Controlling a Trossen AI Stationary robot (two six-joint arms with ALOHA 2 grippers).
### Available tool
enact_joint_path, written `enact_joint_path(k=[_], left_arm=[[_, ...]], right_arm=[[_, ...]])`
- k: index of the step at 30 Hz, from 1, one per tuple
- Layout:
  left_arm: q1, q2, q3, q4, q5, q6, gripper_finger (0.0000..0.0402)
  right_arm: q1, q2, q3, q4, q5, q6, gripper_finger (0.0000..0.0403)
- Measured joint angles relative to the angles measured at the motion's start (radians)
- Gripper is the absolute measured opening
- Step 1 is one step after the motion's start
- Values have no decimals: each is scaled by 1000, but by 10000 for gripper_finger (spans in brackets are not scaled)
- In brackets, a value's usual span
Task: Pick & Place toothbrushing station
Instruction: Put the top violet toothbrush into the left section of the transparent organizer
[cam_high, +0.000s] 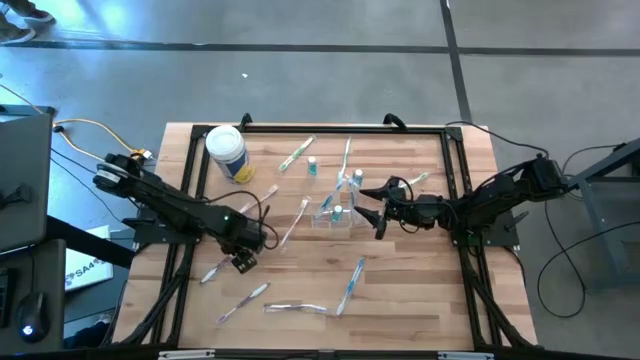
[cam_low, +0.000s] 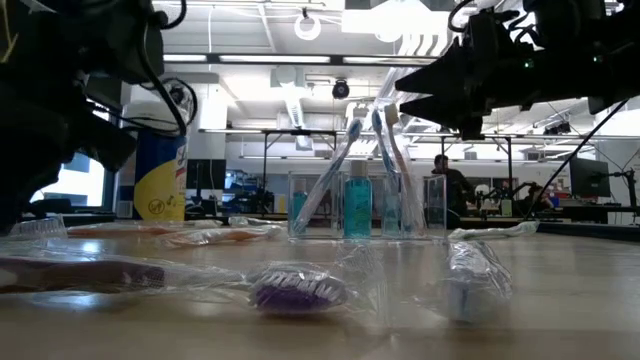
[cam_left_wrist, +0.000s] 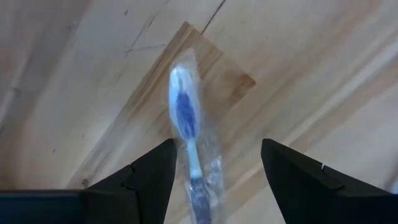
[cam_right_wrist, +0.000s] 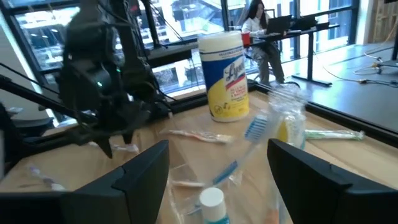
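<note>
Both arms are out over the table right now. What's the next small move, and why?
Probably close the left gripper on the wrapped toothbrush: its open fingers already straddle it in the left wrist view. The right gripper waits open beside the clear holder, which already holds brushes.

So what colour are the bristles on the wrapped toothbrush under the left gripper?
Blue and white bristles on the toothbrush, seen best in the left wrist view.

Wooden table (cam_high: 400, 300), scattered wrapped toothbrushes (cam_high: 349, 286), tub (cam_high: 228, 151)
</note>
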Motion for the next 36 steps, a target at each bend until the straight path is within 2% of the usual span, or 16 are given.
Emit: enact_joint_path(k=[7, 10, 14, 20, 22, 31, 36], left_arm=[[0, 32, 3, 3, 6, 20, 233], [0, 33, 2, 3, -14, 40, 214], [0, 33, 0, -4, -42, 62, 155], [0, 34, -1, -20, -52, 66, 38], [0, 35, 0, -29, -51, 65, 13], [0, 36, 14, -40, -65, 90, 5], [2, 39, 80, -70, -155, 126, 3]], right_arm=[[24, 0, 0, 63, -110, -30, 262], [38, 0, 0, 83, -138, -47, 262], [58, 0, 0, 98, -181, -67, 262], [84, 0, 0, 107, -184, -79, 262], [86, 0, 0, 107, -184, -81, 262], [86, 0, 0, 106, -184, -102, 262], [86, 0, 0, 106, -184, -102, 262]])
